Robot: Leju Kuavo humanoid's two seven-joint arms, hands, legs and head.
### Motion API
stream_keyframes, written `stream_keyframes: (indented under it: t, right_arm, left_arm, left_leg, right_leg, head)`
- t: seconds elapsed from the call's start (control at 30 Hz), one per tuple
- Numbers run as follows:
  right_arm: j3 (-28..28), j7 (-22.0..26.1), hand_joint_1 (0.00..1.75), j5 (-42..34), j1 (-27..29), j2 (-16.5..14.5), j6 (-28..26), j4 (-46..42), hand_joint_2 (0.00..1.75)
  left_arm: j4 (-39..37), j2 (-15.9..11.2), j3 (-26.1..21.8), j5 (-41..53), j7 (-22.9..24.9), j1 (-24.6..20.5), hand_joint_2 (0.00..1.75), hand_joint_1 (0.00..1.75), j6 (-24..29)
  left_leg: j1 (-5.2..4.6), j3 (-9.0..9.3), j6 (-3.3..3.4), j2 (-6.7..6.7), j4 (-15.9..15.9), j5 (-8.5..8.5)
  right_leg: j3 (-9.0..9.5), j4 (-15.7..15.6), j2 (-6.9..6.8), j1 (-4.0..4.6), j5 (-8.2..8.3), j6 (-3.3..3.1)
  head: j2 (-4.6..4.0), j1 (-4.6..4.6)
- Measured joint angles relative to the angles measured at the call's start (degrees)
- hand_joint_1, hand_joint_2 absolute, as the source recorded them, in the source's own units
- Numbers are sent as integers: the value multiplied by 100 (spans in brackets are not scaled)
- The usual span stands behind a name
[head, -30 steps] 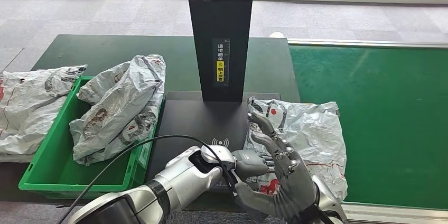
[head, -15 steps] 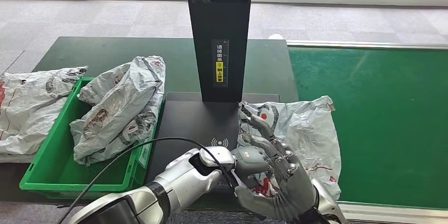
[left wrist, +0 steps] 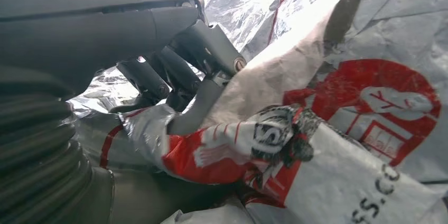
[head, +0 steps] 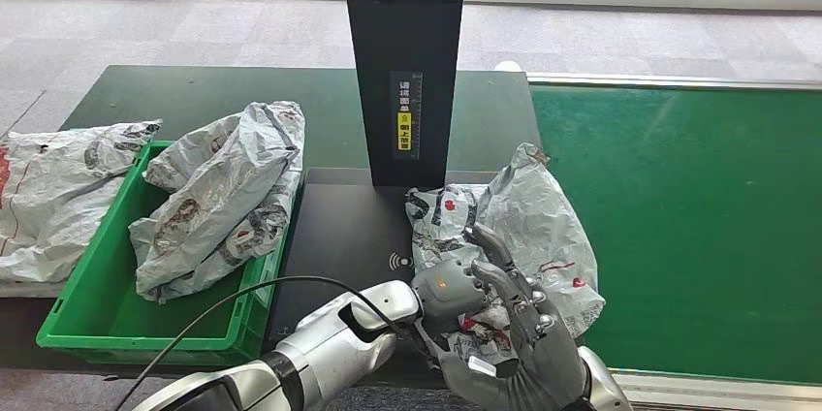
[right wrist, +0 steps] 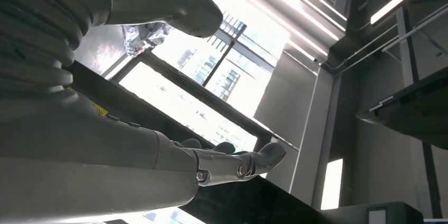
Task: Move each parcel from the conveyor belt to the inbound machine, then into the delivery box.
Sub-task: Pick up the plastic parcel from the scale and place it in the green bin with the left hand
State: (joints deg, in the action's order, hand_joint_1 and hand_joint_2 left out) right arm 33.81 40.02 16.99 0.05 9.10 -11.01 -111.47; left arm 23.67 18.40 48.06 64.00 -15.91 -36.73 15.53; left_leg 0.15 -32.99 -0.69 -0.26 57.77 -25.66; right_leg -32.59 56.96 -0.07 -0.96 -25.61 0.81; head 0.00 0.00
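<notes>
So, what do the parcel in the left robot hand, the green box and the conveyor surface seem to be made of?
Parcel: thin grey plastic film with red print, judging by its sharp creases and dull sheen; only the left robot hand grips it.
Green box: probably rigid moulded plastic, with smooth glossy walls.
Conveyor surface: matte green, likely rubber or PVC, though the look leaves it open.

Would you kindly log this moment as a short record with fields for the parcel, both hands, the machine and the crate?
Parcel: crumpled grey plastic mailer with red print, partly on the machine base, partly on the green conveyor belt
Left hand: grips the mailer's near edge
Right hand: against the mailer's near side, open, not gripping
Machine: black inbound machine, upright
Crate: green plastic crate, holds grey mailers
</notes>
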Motion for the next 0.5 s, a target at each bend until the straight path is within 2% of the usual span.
stream_keyframes:
  t: [0.13, 0.2, 0.27, 0.3, 0.5]
  right_arm:
    - [0, -2, 0, 20, 19, 8, -3, -20, 175]
    - [-7, -10, 0, 77, 70, 7, -2, -42, 175]
    - [-39, -36, 0, 137, 167, -1, 13, -84, 175]
    - [-61, -51, 0, 152, 215, -7, 25, -105, 175]
    - [-148, -63, 0, 60, 341, -74, 187, -157, 175]
  left_arm:
    - [80, -9, -36, -4, 53, 69, 175, 175, 224]
    - [304, -41, -179, -59, 160, 243, 175, 175, 995]
    - [767, -121, -503, -165, 210, 518, 175, 175, 1928]
    - [1061, -174, -711, -213, 190, 662, 175, 175, 2199]
    - [2786, -456, -1999, -423, -200, 1631, 175, 175, 2362]
  left_leg:
    - [-1, -2, 0, 0, 0, 0]
    - [-2, -4, 0, 0, 0, 0]
    - [-1, -8, -1, 1, 0, -1]
    - [-1, -11, -1, 2, 0, -2]
    - [1, -21, -4, 15, -2, -5]
  right_leg:
    - [-2, 0, 0, -1, 1, -1]
    - [-5, 0, 1, -1, 0, 0]
    - [-11, 0, 2, -1, 0, -1]
    - [-15, 1, 3, -1, -1, -1]
    - [-32, 2, 14, 1, -6, -4]
  head:
    - [0, 0]
    - [0, -1]
    - [0, -2]
    - [0, -1]
    - [0, -2]
